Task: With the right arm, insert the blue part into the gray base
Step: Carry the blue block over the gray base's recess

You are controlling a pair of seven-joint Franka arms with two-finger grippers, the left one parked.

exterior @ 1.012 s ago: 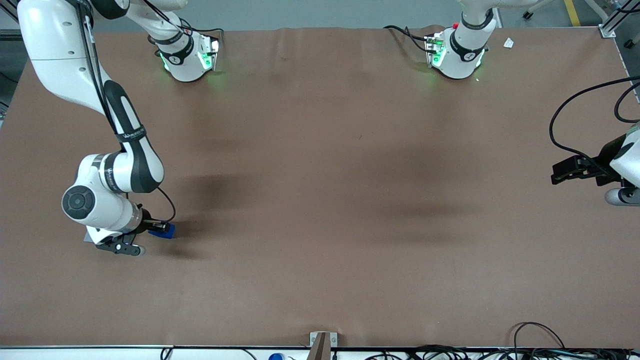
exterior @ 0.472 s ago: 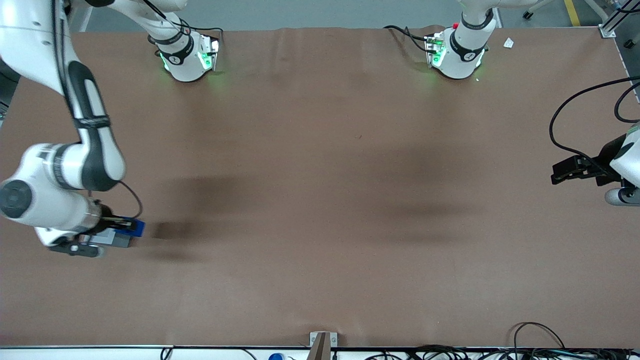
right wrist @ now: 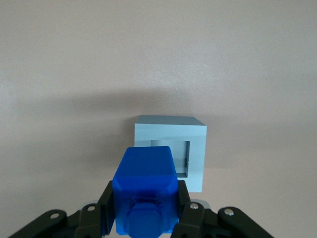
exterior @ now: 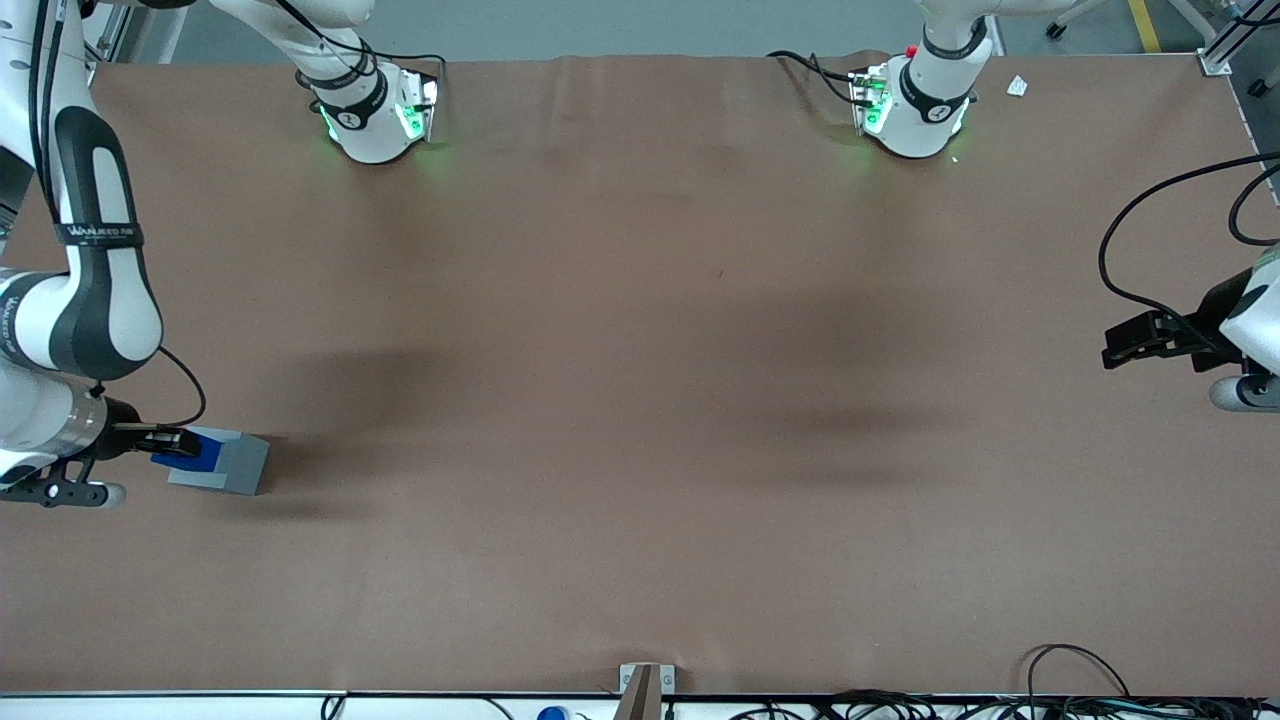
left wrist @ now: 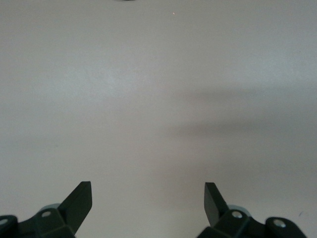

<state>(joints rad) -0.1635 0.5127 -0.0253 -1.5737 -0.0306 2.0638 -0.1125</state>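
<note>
Since a second ago the white jointed right arm point(exterior: 95, 290) has swung toward the left edge of the front view, carrying the small bright-blue plastic block point(right wrist: 144, 191) clamped in its black hand point(right wrist: 146, 210). That block hangs above the light-gray square plastic base point(right wrist: 170, 151) on the brown table point(exterior: 640, 400), not yet over the recess. I'd centre and square it there, then descend slowly.
</note>
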